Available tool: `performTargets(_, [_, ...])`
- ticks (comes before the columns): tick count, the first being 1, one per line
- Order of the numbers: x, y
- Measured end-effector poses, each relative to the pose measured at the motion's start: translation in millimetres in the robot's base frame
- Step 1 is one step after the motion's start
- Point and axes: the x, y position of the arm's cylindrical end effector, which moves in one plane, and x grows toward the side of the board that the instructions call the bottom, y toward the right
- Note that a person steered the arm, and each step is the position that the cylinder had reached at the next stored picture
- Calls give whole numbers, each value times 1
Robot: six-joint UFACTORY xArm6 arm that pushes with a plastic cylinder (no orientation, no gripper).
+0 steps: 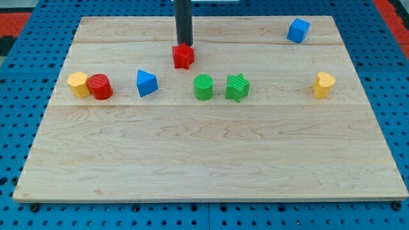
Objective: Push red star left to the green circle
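Observation:
The red star [183, 56] lies on the wooden board near the view's top, left of centre. The green circle [203, 87] stands below it and slightly to the right, near the board's middle. My tip [184, 45] comes down from the view's top and sits right at the star's upper edge, touching it or nearly so. A green star [237, 87] lies just right of the green circle.
A blue triangle [146, 83] lies left of the green circle. A red cylinder [100, 86] and a yellow block [78, 84] touch at the left. A blue cube [298, 30] is at the top right, a yellow block [323, 84] at the right.

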Motion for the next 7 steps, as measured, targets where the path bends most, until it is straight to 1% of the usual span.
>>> performTargets(1, [20,-10])
performTargets(2, [0,29])
performTargets(3, [8,68])
performTargets(4, [21,54])
performTargets(5, [43,32])
performTargets(6, [25,41])
performTargets(7, [-7,36])
